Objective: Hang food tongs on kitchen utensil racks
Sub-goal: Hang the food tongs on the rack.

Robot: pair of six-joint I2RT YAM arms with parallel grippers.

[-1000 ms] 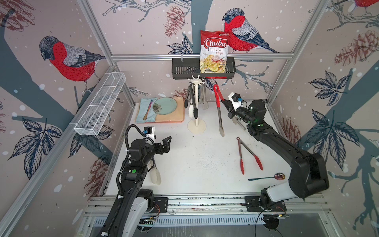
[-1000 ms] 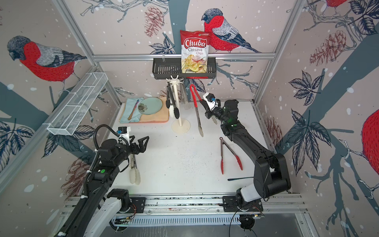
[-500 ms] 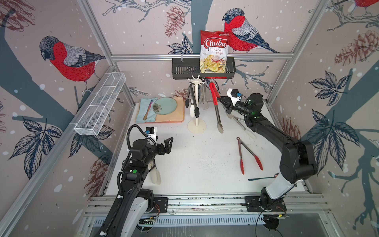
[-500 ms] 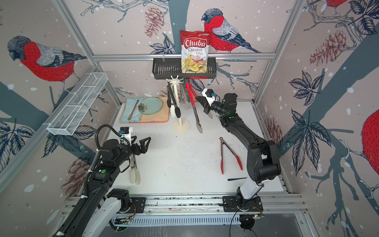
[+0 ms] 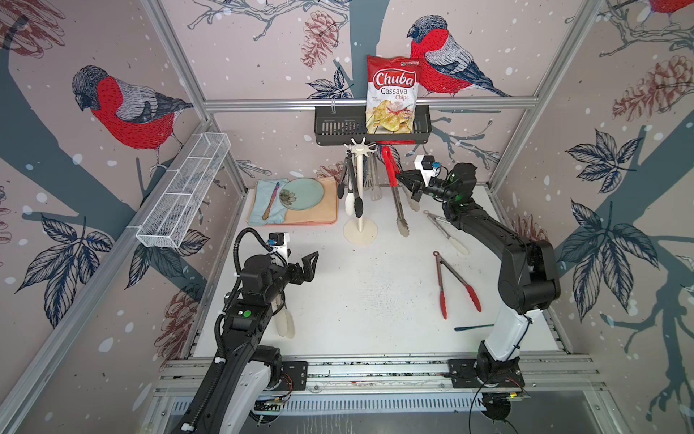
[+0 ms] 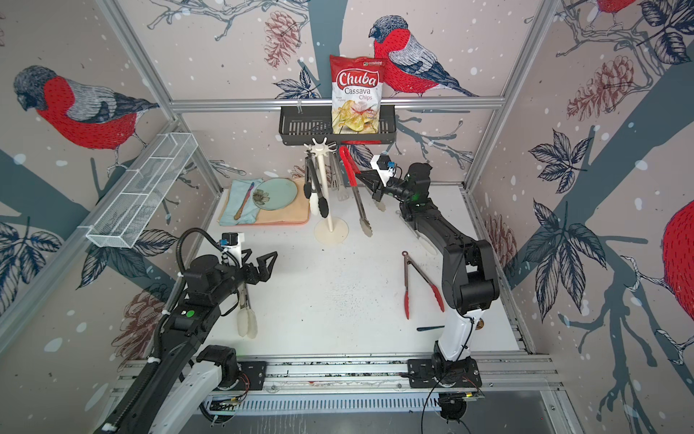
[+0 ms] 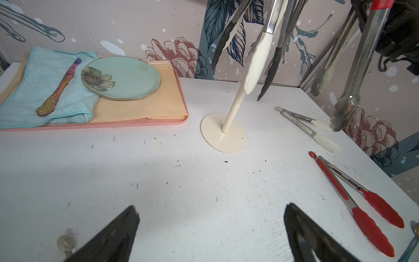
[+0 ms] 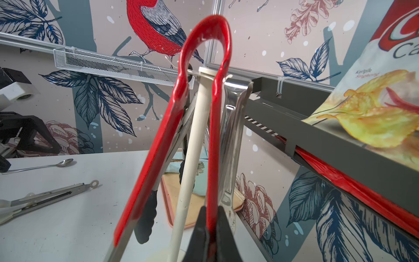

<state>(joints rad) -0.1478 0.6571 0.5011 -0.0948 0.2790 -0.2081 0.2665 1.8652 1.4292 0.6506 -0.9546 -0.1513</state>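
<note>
holding the red tongs (image 5: 387,159) upright just beside the rack (image 5: 360,235), the right tool (image 5: 402,177) is clamped on one red arm, below the bend. in the right wrist view the bend stands at about the height of the rack head, and the pole shows between the two arms. whether the bend sits on a hook cannot be told. left tool (image 7: 210,207) is spread wide and empty, raised above the counter (image 5: 368,300), well apart from the rack.

other items: hung tongs (image 5: 358,208) are on the rack. a red-tipped pair (image 5: 440,285) and a white-tipped pair (image 5: 445,233) lie on the counter by the right arm. another white-tipped pair (image 6: 243,323) lies partly under the left arm.

handling, as judged: steel, light, stiff along the arms, springy at the bend. being long, the free ends are likely to swing. the red coating looks grippy; the bare steel below looks slippery. best hold is high on one coated arm, leaving the bend free for a hook. risk: knocking the slim rack or the hung tongs.
</note>
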